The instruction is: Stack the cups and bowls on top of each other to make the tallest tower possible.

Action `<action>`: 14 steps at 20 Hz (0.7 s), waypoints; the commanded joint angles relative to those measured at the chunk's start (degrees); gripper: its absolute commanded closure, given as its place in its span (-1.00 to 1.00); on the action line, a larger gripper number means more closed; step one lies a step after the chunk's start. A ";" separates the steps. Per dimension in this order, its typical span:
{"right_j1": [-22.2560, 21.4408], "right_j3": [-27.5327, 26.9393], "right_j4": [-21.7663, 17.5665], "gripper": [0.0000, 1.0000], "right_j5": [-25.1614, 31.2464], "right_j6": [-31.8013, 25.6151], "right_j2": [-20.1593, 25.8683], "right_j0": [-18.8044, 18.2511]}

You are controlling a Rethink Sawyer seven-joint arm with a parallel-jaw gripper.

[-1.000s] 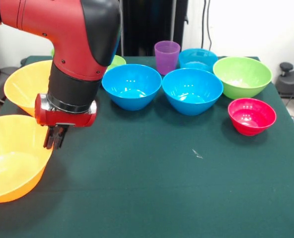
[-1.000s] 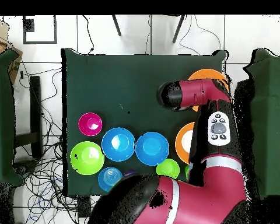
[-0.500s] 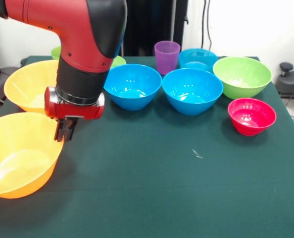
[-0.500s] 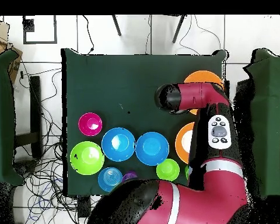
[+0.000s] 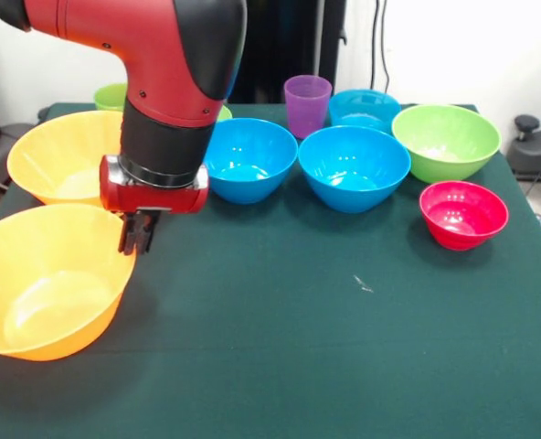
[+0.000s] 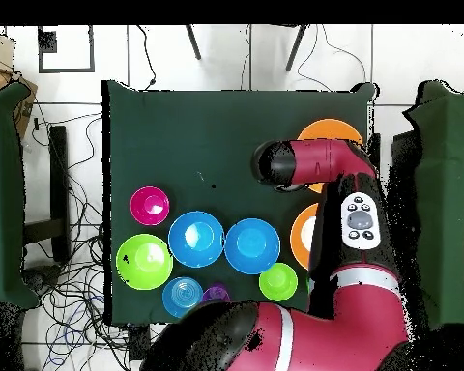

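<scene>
The gripper (image 5: 135, 240) pinches the rim of the near orange bowl (image 5: 47, 279), which sits tilted at the table (image 5: 344, 347) edge, next to the other orange bowl and apart from the purple cup (image 5: 307, 105).

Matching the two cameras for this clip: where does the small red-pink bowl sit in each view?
Front view: the red-pink bowl sits at the right, nearer the camera than the large lime green bowl.
Overhead view: the red-pink bowl sits at the left of the green cloth, just above the large lime green bowl.
Shared landmark: that large lime green bowl, its direct neighbour in both views.
</scene>
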 commanded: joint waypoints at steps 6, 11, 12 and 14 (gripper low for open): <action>2.60 4.01 3.06 1.00 -4.75 9.90 2.76 2.68; 4.80 2.47 3.30 1.00 -5.87 14.17 0.16 5.93; 5.15 2.24 3.57 1.00 -5.32 14.64 -0.28 6.56; 5.56 1.75 4.62 1.00 -5.07 16.61 -1.01 7.77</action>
